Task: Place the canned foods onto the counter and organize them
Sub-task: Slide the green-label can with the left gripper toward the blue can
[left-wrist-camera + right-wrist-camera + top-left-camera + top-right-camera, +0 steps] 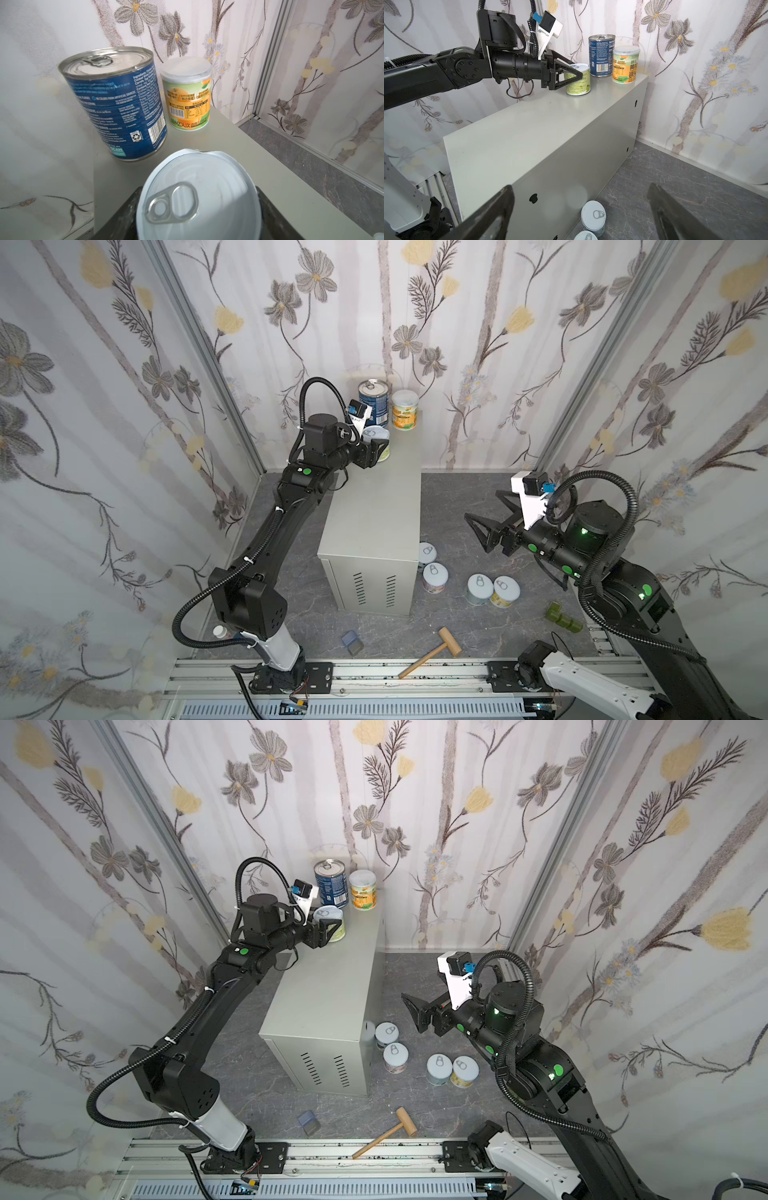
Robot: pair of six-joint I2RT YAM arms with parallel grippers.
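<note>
Count: three cans (404, 410) on the far end of the counter (374, 506), four floor cans (480, 589) to its right; right wrist view catches two. Left gripper (577, 68) brackets the green can (578, 85); I cannot tell if clamped. Right gripper (482, 504) gapes empty.

A staged robot-lab cell — floral wallpaper panels (457, 302) in aluminium framing (193, 335), slotted mounting rail (415, 670) along the front.

Both top views look down from high up, facing the back wall (436, 302) — they show the floor (498, 626) and the tall surface (374, 497). The left wrist camera sits very close above one can (197, 197), looking at the surface's far end. The right wrist camera looks across from the side, farther off — all views share that end.
</note>
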